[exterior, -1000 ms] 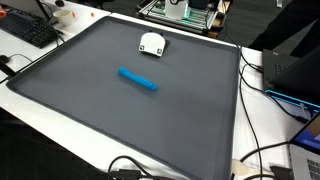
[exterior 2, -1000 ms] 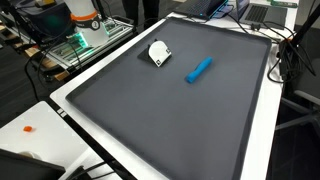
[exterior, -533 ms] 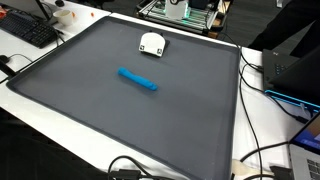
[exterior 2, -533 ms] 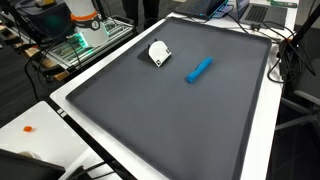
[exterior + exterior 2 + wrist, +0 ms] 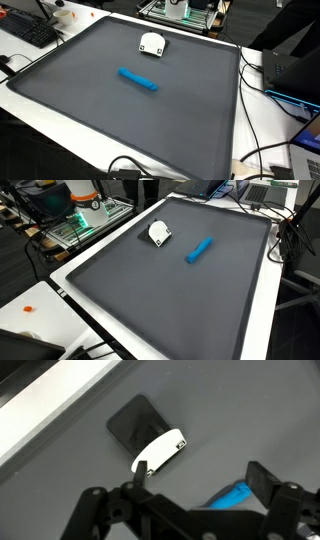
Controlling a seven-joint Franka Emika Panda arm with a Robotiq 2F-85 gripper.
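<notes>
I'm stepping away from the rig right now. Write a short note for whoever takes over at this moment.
Gripper: open, holding nothing, hanging above the mat; not seen in either exterior view.
Blue stick lies flat mid-mat, below the jaws; white gadget lies apart from it, nearer the mat's edge.
Done: nothing gripped or lifted.
Left: the approach and the grip.

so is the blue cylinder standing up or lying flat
Lying flat: in both exterior views the blue cylinder rests lengthwise on the dark mat.
</notes>
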